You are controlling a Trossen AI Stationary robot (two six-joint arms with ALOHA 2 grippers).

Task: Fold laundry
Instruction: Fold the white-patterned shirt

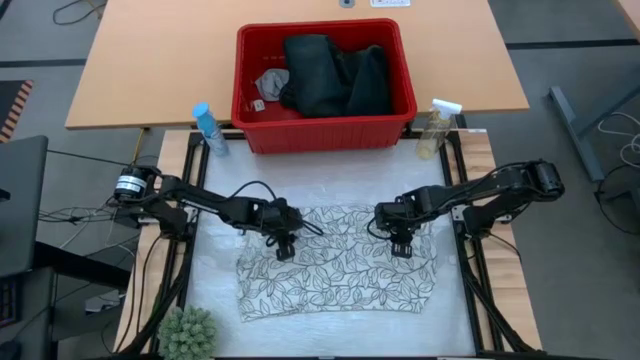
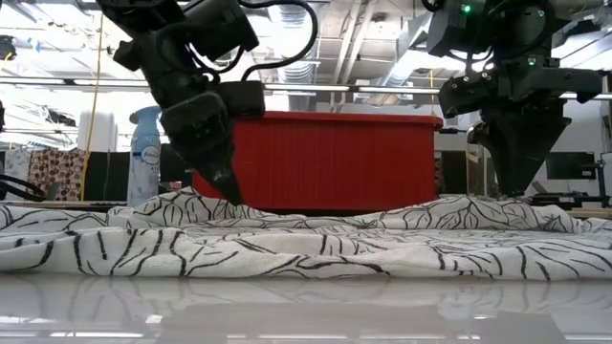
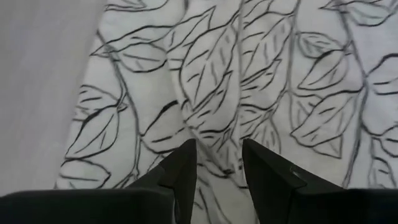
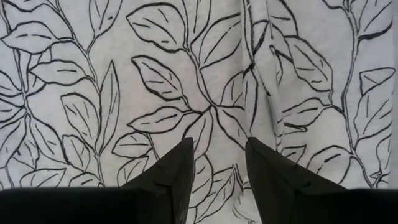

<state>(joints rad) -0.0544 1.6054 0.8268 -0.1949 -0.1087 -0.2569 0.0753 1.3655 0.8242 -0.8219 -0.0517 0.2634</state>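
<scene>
A white cloth with grey leaf print (image 1: 335, 272) lies spread on the table, rumpled into low ridges (image 2: 316, 234). My left gripper (image 1: 285, 245) stands open over its far left part, pointing steeply down, and a raised crease (image 3: 217, 134) runs between its fingers. My right gripper (image 1: 402, 243) stands open over the far right part, pointing almost straight down, with flat cloth (image 4: 217, 130) showing between its fingers. Dark jeans (image 1: 335, 75) and a small grey cloth (image 1: 272, 82) lie in the red basket. My left gripper comes at the cloth's far left part (image 3: 219, 163) slanting from above, its fingers on either side of the crease. The low view shows a fingertip (image 2: 232, 196) down at the cloth's surface; I cannot tell whether it touches. My right gripper comes from above, and its fingertips (image 2: 517, 194) reach the cloth's far right ridge; I cannot tell whether they touch. The cloth lies on the table, slack.
The red basket (image 1: 250, 120) stands at the far edge behind the cloth. A blue bottle (image 1: 209, 127) is to its left and a clear spray bottle (image 1: 436, 127) to its right. A small green plant (image 1: 188, 333) sits at the near left corner.
</scene>
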